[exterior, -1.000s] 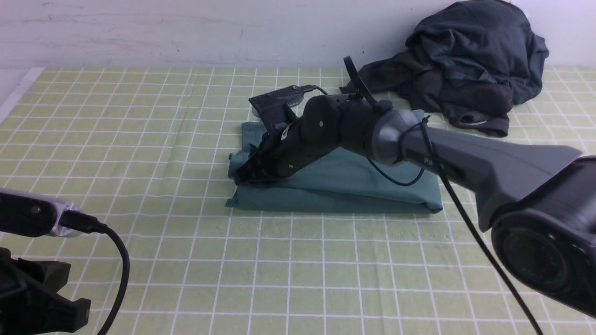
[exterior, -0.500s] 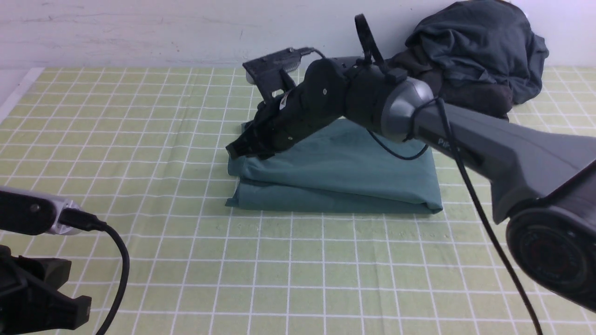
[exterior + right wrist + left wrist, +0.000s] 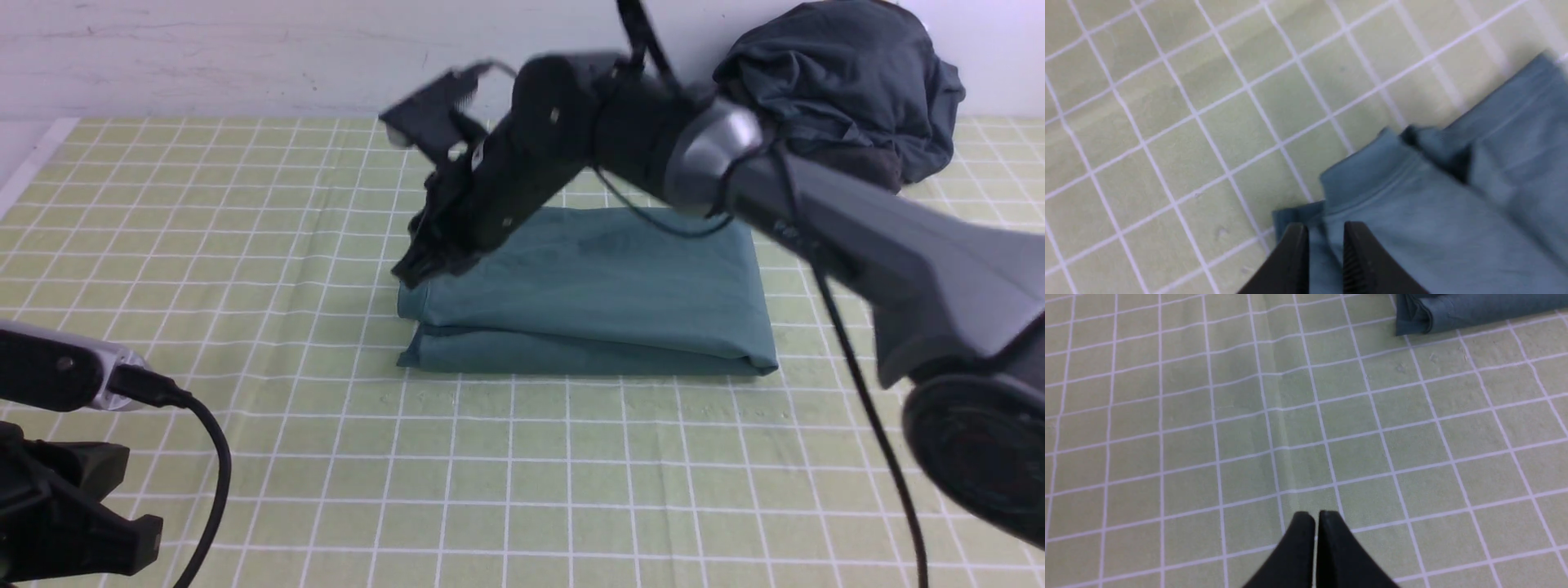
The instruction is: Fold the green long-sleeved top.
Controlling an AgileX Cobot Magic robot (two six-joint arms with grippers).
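The green long-sleeved top [image 3: 604, 286] lies folded into a thick rectangle in the middle of the checked cloth. Its corner also shows in the left wrist view [image 3: 1453, 310] and its layered end in the right wrist view [image 3: 1433, 228]. My right gripper [image 3: 408, 269] hangs well above the top's left end, pointing down. Its jaws [image 3: 1325, 226] stand a little apart with nothing clamped between them. My left gripper [image 3: 1316, 514] is shut and empty, high over bare cloth near the front left, well away from the top.
A heap of dark charcoal-grey garments [image 3: 833, 106] sits at the back right against the wall. The green checked tablecloth [image 3: 245, 245] covers the table. The left arm's body and its cable [image 3: 204, 441] fill the front left corner.
My right arm has risen off the left end of the folded top and swung slightly left. The top has stayed flat. The left arm has barely moved.
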